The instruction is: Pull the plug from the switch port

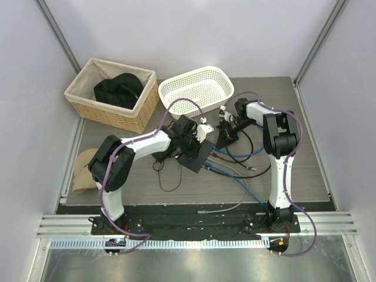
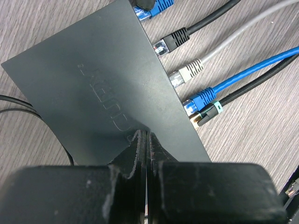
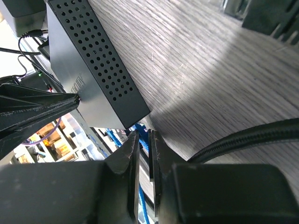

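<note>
The switch (image 1: 197,155) (image 2: 107,79) (image 3: 93,70) is a flat black box lying mid-table with plugs along one edge. My left gripper (image 2: 147,133) (image 1: 189,144) is shut, its tips resting on the switch's top face with nothing between them. At the far end of the row sits a blue plug (image 2: 152,10) (image 3: 141,128). My right gripper (image 3: 145,133) (image 1: 225,140) has its jaws drawn in narrowly around that plug at the switch's corner. A black plug (image 2: 173,39), a grey plug (image 2: 187,72), another blue plug (image 2: 201,99) and a small black plug (image 2: 210,112) stay seated.
Loose blue, grey and black cables (image 1: 241,161) trail right and forward of the switch. A wicker basket (image 1: 88,103) with dark cloth stands back left, a white plastic basket (image 1: 197,88) behind the arms. A tan object (image 1: 82,170) lies at the left edge.
</note>
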Controlling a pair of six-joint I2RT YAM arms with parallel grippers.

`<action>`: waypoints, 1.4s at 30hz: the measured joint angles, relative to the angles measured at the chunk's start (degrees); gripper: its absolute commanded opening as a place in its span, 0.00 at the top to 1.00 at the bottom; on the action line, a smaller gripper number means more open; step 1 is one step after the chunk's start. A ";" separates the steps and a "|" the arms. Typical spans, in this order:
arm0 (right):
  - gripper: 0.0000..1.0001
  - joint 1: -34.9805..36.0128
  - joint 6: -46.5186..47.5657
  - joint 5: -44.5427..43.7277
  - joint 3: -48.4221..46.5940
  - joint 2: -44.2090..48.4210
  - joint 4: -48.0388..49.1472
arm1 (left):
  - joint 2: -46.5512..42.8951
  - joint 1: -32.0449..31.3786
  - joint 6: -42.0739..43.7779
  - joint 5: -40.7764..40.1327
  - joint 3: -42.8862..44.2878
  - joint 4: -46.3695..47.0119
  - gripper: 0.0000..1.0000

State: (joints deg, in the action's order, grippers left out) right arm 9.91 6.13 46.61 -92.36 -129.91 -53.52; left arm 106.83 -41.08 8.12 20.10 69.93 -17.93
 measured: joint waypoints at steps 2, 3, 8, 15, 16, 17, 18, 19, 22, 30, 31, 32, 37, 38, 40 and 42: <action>0.99 0.00 0.04 -0.11 0.31 0.02 0.17 | 0.00 -0.11 0.04 -0.07 0.00 0.02 1.00; 0.99 0.00 0.02 0.09 0.83 0.20 0.52 | 0.00 -0.11 0.09 -0.11 0.00 0.04 1.00; 0.99 -0.57 -0.17 1.97 6.99 3.34 6.54 | 0.00 -0.13 0.07 -0.09 -0.13 0.13 1.00; 0.99 -0.46 -0.44 1.33 6.27 3.39 6.14 | 0.00 -0.20 -0.09 -0.11 -0.22 0.15 1.00; 0.99 -0.37 -0.52 1.07 5.57 3.04 5.33 | 0.00 -0.20 -0.11 -0.11 -0.22 0.15 1.00; 0.99 -0.31 -0.55 0.96 5.03 2.71 4.70 | 0.00 -0.22 -0.13 -0.13 -0.22 0.15 1.00; 0.99 -0.31 -0.63 0.92 4.72 2.49 4.33 | 0.00 -0.20 -0.13 -0.13 -0.22 0.17 1.00; 0.99 -0.31 -0.72 0.94 4.70 2.45 4.20 | 0.00 -0.22 -0.15 -0.13 -0.22 0.15 1.00; 0.99 -0.42 -0.68 1.18 5.66 2.69 4.94 | 0.00 -0.22 -0.13 -0.13 -0.22 0.17 1.00; 0.87 -0.76 0.00 1.90 11.74 6.56 11.80 | 0.00 -0.22 -0.17 -0.09 -0.24 0.26 1.00; 0.82 -0.76 0.00 1.95 11.74 6.58 11.96 | 0.00 -0.22 -0.17 -0.07 -0.24 0.24 1.00; 0.75 -0.79 -0.04 2.03 11.72 6.58 12.00 | 0.00 -0.22 -0.17 -0.07 -0.24 0.26 1.00; 0.66 -0.74 -0.28 2.32 11.34 6.54 11.80 | 0.04 -0.22 -0.22 -0.07 -0.17 0.20 1.00; 0.66 -0.66 -0.31 2.38 10.99 6.40 11.41 | 0.04 -0.22 -0.20 -0.07 -0.17 0.17 1.00; 0.66 -0.63 -0.39 2.43 10.45 6.05 10.78 | 0.04 -0.22 -0.20 -0.07 -0.15 0.17 1.00; 0.66 -0.68 -0.55 2.82 9.66 5.33 9.79 | 0.04 -0.22 -0.20 -0.07 -0.15 0.17 1.00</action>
State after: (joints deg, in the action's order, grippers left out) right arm 9.23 5.58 49.43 -82.70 -124.57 -43.72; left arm 106.87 -41.30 7.92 20.03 69.78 -17.76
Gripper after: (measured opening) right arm 0.332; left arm 0.013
